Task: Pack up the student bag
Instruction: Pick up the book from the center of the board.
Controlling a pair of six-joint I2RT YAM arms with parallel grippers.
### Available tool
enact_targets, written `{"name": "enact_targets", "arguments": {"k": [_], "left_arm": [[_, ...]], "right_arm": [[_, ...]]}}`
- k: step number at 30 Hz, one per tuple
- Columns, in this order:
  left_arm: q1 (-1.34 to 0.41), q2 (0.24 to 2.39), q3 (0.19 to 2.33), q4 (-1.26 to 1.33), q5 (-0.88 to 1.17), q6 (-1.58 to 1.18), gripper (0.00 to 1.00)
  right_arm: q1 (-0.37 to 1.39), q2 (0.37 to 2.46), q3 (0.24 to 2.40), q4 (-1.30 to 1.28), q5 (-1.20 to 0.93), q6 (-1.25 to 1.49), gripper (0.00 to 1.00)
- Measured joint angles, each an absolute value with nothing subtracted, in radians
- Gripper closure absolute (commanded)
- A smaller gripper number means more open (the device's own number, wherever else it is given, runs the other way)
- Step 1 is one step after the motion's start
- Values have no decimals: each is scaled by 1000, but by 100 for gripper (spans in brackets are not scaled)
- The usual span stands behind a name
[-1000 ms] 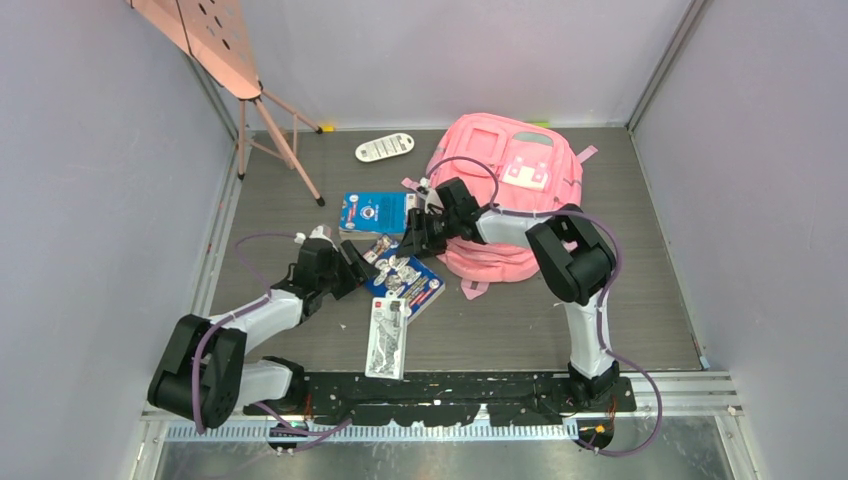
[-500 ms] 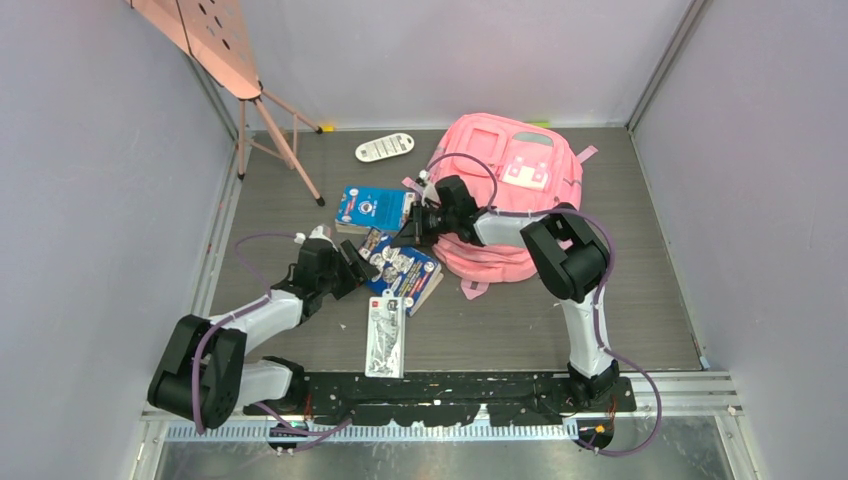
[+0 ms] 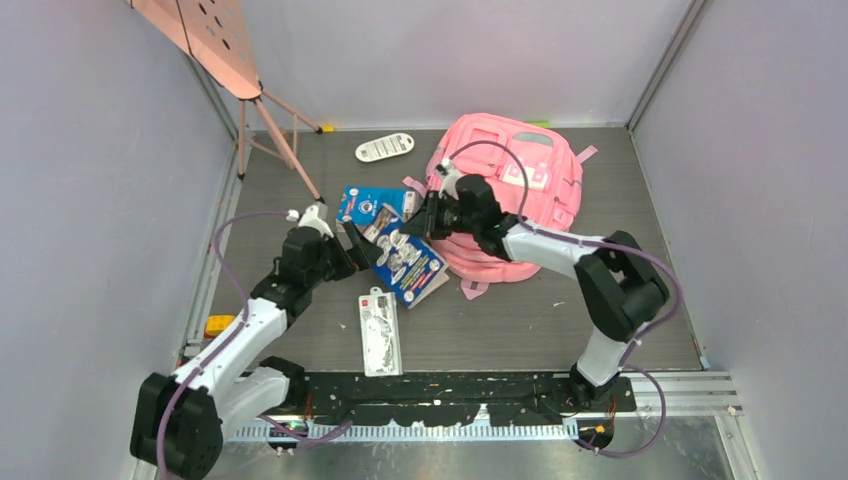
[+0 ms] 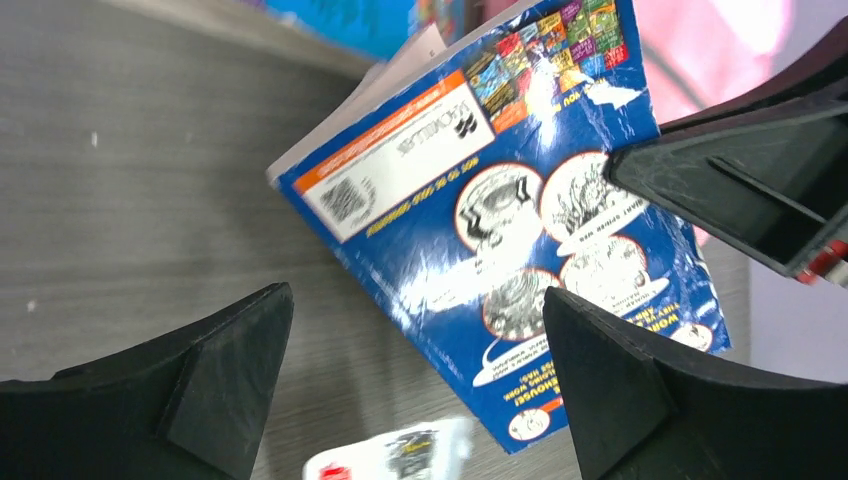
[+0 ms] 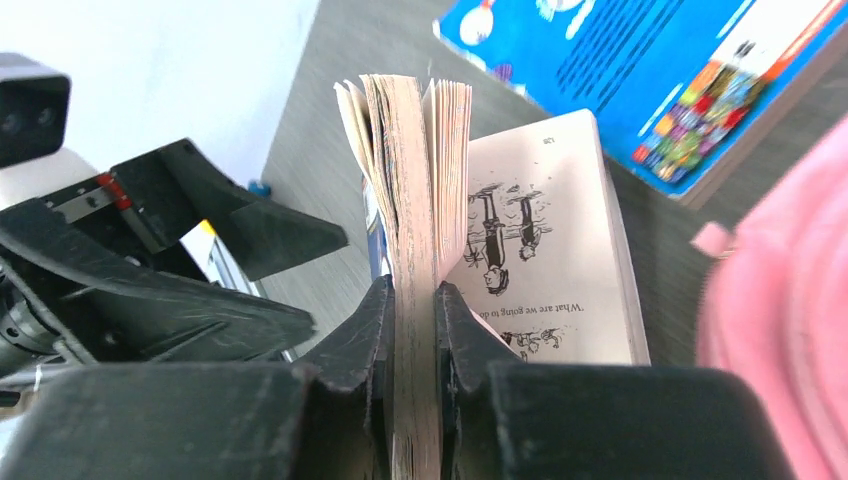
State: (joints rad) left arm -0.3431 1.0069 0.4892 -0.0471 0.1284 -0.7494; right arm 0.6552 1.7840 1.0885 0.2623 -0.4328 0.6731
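Note:
The student bag (image 3: pixel 510 190), a big pink backpack, lies at the back right of the floor; its pink edge shows in the right wrist view (image 5: pixel 790 300). My right gripper (image 3: pixel 418 226) is shut on a wad of pages of a blue paperback book (image 3: pixel 408 264) and holds that edge raised just left of the bag. In the right wrist view the jaws (image 5: pixel 413 300) pinch the pages (image 5: pixel 415 180), with a cartoon page (image 5: pixel 545 230) open beside them. My left gripper (image 3: pixel 352 250) is open and empty at the book's left edge; the blue cover (image 4: pixel 520 200) fills its view above its open jaws (image 4: pixel 420 370).
A second blue book (image 3: pixel 370 208) lies behind the held one. A flat white package (image 3: pixel 378 335) lies in front. A white remote-like item (image 3: pixel 385 147) is at the back. A pink stand on legs (image 3: pixel 265 120) is at the back left. A yellow item (image 3: pixel 218 325) lies by the left wall.
The right gripper lifted the book's edge and drew it towards the bag, off the white package. The left arm rose, its gripper following the book's left edge.

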Motion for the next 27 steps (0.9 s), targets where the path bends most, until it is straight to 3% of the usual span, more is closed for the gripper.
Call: {"name": "enact_targets", "arguments": {"k": [9, 27], "left_arm": [[-343, 785, 550, -73, 200, -721, 0], [-343, 814, 584, 165, 458, -907, 0]], "right_arm": [[609, 1481, 984, 327, -270, 679, 100], [614, 1275, 950, 482, -329, 765, 100]]}}
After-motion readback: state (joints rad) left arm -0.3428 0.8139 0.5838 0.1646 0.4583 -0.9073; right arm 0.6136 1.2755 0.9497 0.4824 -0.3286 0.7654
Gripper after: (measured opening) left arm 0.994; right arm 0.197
